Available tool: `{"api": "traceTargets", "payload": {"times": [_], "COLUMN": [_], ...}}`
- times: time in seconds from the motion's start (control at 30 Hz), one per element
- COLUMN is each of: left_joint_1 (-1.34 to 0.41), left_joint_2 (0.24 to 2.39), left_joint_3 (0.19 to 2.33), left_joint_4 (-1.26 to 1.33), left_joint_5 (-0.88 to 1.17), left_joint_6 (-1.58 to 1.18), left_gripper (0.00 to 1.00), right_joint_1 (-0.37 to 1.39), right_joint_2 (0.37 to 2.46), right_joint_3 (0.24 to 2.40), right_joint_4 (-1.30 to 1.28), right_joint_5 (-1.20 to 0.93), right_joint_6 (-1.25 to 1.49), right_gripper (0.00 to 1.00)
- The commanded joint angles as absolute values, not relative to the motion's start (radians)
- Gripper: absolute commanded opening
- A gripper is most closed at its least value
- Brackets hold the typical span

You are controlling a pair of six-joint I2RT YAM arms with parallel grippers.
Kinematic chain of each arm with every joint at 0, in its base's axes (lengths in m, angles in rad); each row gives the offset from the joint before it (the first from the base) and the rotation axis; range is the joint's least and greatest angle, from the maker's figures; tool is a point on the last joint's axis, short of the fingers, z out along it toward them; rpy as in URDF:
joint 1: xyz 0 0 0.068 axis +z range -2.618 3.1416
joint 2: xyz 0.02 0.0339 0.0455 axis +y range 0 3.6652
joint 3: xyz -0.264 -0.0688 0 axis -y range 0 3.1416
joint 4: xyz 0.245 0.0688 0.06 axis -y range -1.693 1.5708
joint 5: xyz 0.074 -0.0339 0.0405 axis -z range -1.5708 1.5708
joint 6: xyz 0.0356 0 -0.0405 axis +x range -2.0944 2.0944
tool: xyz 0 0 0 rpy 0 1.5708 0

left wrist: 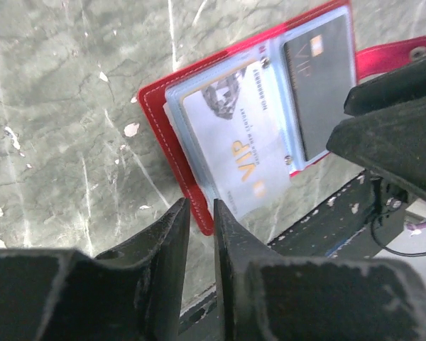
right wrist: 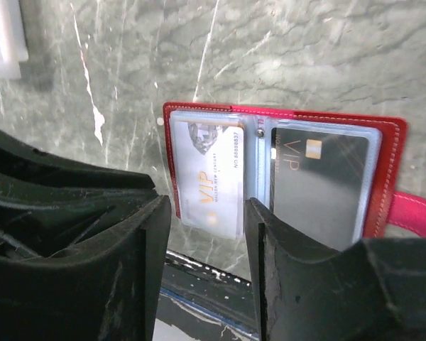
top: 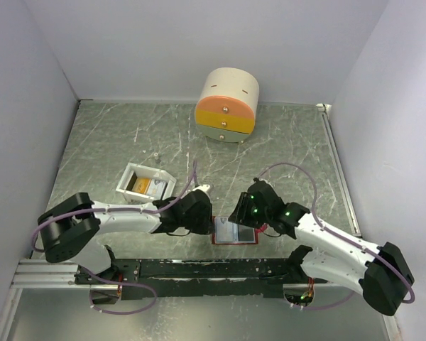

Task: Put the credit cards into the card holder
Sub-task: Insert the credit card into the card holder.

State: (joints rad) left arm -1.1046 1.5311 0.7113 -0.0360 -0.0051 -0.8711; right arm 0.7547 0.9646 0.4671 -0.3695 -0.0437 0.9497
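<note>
While the card holder lies open on the table at the 6 o'clock edge, between the two arms, both grippers hang close over it. Its red cover faces down and its shiny sleeves face up. A pale card marked VIP sits in the sleeve on the 9 o'clock half, with its near end poking out past the cover. A dark card sits fully inside the sleeve on the 3 o'clock half. A red strap sticks out at the holder's 3 o'clock side.

The left gripper is at the holder's 9 o'clock corner, its jaws parted by a narrow slit with nothing between them. The right gripper is at the holder's 12 o'clock side, its jaws spread wide and gripping nothing; in its own view the pale card shows in the gap.

At 10 o'clock from the holder a white tray holds an orange-gold card. A round drawer box stands at 12 o'clock by the far wall
</note>
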Motion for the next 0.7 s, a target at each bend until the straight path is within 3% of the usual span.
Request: {"api": "traceTargets", "payload": {"times": [0.0, 0.23, 0.33, 0.53, 0.67], "left_joint_1": [-1.106, -1.091, -1.083, -1.034, -1.031], "left_joint_2": [1.447, 1.426, 1.389, 1.422, 1.464], "left_joint_3": [0.703, 0.677, 0.627, 0.598, 0.593], "left_joint_4": [-0.042, -0.006, 0.056, 0.105, 0.165], "left_joint_5": [-0.082, -0.059, -0.062, 0.026, 0.093], "left_joint_6": [-0.863, -0.828, -0.828, -0.841, -0.855], "left_gripper": [0.32, 0.46, 0.61, 0.62, 0.63], "right_joint_1": [0.759, 0.744, 0.722, 0.658, 0.642], "right_joint_2": [0.953, 0.966, 0.977, 1.010, 1.026], "right_joint_3": [0.582, 0.709, 0.705, 0.671, 0.638], "right_joint_4": [-0.655, -0.905, -0.919, -0.886, -0.857], "right_joint_5": [0.110, 0.354, 0.371, 0.336, 0.305], "right_joint_6": [0.996, 1.045, 1.046, 0.991, 0.974], "right_gripper": [0.47, 0.62, 0.68, 0.68, 0.61]}}
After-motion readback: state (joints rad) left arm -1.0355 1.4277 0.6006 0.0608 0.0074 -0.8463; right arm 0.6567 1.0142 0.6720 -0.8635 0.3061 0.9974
